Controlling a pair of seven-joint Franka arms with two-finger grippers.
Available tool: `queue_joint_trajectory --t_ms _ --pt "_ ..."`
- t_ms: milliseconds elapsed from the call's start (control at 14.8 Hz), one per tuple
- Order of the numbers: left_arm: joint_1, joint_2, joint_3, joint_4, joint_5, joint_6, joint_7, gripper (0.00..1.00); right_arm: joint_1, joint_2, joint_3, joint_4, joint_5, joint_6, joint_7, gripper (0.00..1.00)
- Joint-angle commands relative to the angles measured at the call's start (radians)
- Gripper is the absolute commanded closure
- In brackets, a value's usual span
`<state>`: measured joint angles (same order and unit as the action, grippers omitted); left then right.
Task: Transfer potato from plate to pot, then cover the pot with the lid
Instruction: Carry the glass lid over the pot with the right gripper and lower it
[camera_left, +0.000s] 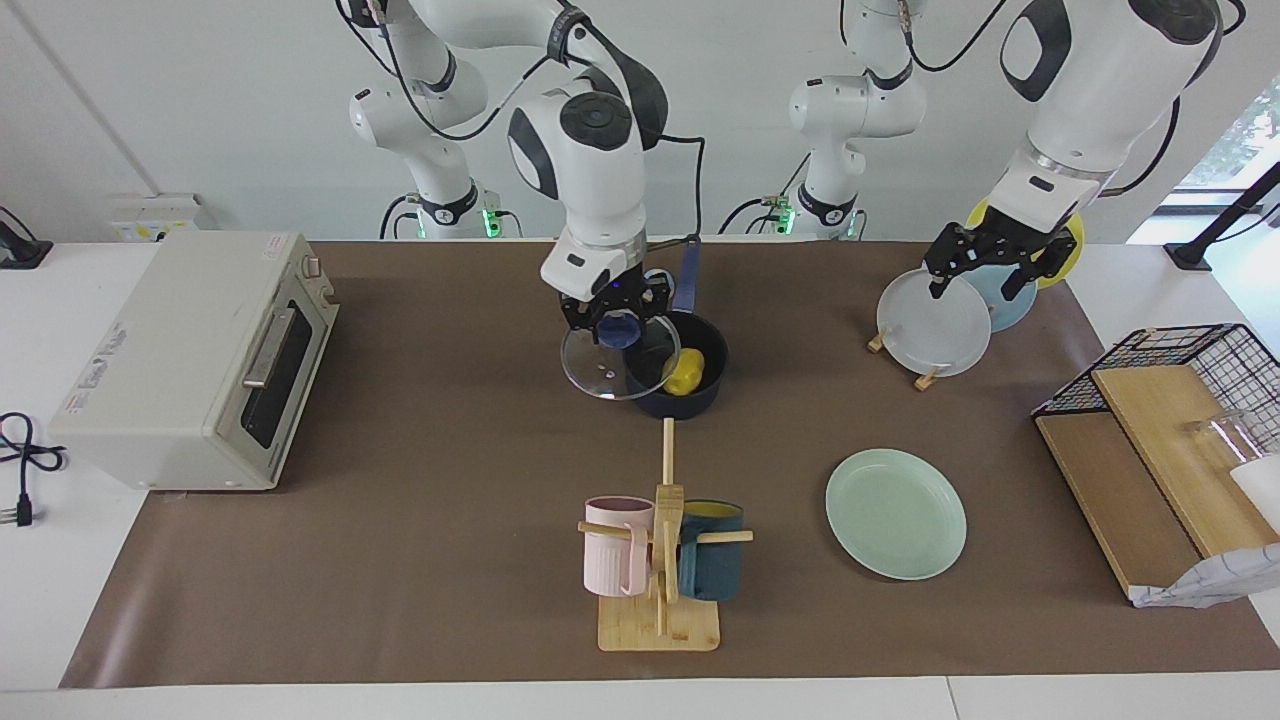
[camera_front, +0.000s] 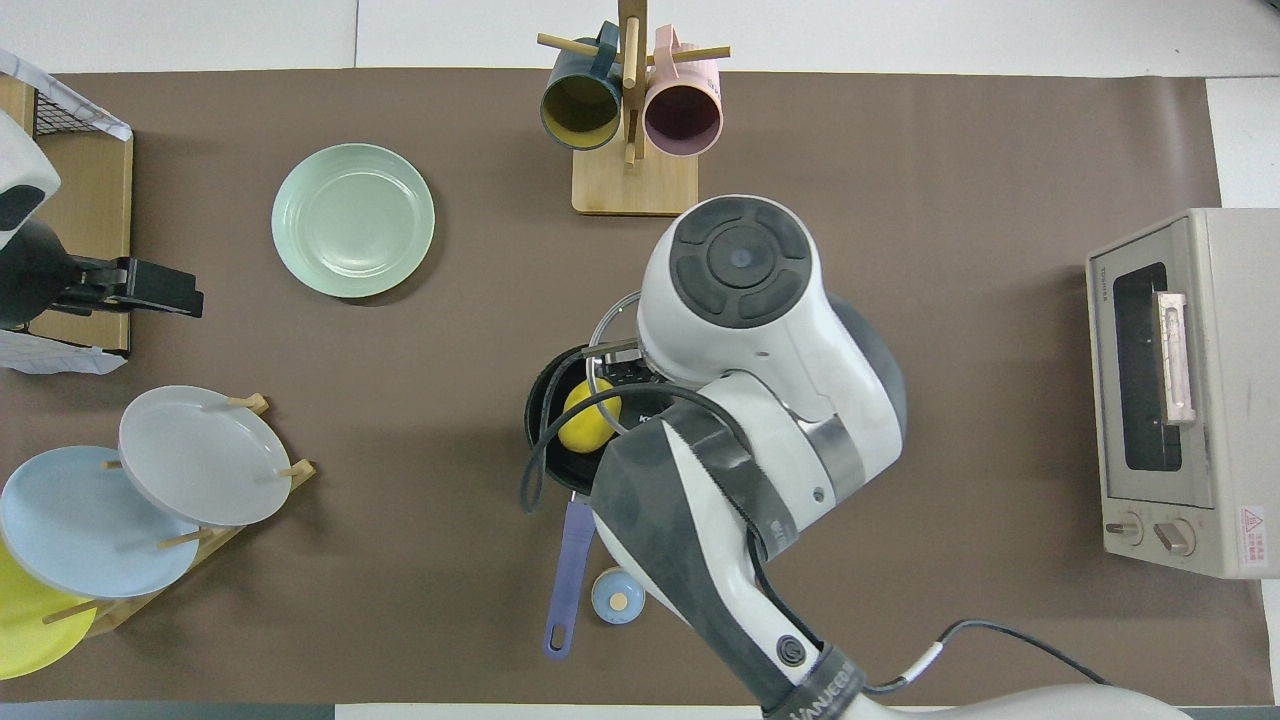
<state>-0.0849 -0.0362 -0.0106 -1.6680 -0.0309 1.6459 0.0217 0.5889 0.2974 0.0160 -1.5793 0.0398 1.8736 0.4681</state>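
Bright, even room light, soft short shadows under the plate (camera_left: 896, 513) and mug stand (camera_left: 658, 625), daylight from a window past the left arm's end, faint sheen on the glass lid (camera_left: 603, 366), both views sharp throughout

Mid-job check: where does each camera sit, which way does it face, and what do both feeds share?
Facing view: high across the table, facing both robots; both arms and bases show, right end effector holding the round clear glass lid over the small dark navy pot.
Overhead view: above the robots' end, looking steeply down; the right arm hides its own end effector, left end effector shows.
Shared: small yellow potato, pale mint-green plate.
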Motion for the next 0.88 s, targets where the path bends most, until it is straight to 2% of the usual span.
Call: queue_joint_trajectory --t_ms 0,270,472,674,809 --pt "0.007 -0.007 -0.015 0.040 0.006 -0.079 0.012 0.00 0.049 0.107 -0.004 0.130 -0.049 -0.017 0.069 1.00" --pt "-0.005 0.039 -0.016 0.184 0.017 -0.228 0.012 0.00 0.090 0.138 -0.004 0.121 -0.052 0.032 0.113 1.00" --pt "-0.004 0.029 -0.015 0.166 0.025 -0.203 0.012 0.00 0.094 0.141 -0.002 0.101 -0.041 0.048 0.122 1.00" --pt "-0.006 0.001 -0.015 0.081 0.025 -0.135 0.011 0.00 0.101 0.140 -0.002 0.081 -0.035 0.062 0.150 1.00" --pt "-0.009 -0.005 -0.015 0.074 0.025 -0.133 0.011 0.00 0.103 0.135 -0.002 0.068 -0.035 0.055 0.164 1.00"
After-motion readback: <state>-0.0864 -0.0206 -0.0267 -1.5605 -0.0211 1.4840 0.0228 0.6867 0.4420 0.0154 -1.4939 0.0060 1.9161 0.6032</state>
